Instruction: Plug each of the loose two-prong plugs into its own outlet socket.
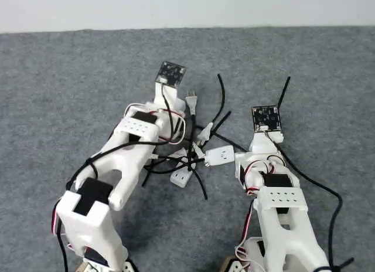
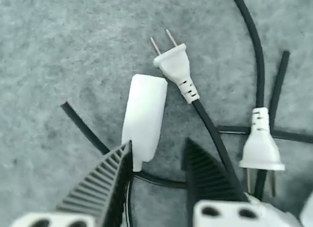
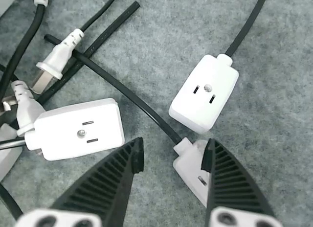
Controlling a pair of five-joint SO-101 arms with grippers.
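My left gripper point(image 2: 157, 146) is open just above the carpet, its fingertips on either side of one end of a white outlet block point(image 2: 144, 114). Beyond that block lies a loose two-prong plug point(image 2: 172, 63) on a black cord, seen in the high view too point(image 1: 191, 99). A second white plug point(image 2: 261, 148) lies off to one side. My right gripper point(image 3: 174, 143) is also open, low over a small white socket point(image 3: 193, 170) that one finger partly hides. Two more white sockets point(image 3: 73, 129) point(image 3: 205, 92) lie face up beside it, and a plug point(image 3: 56, 58) rests farther off.
Black cords point(image 1: 220, 116) cross and tangle between the two arms on the grey carpet point(image 1: 70, 84). Another socket block point(image 1: 181, 177) lies near the left arm's forearm point(image 1: 126, 160). Open carpet stretches to the far left and far right.
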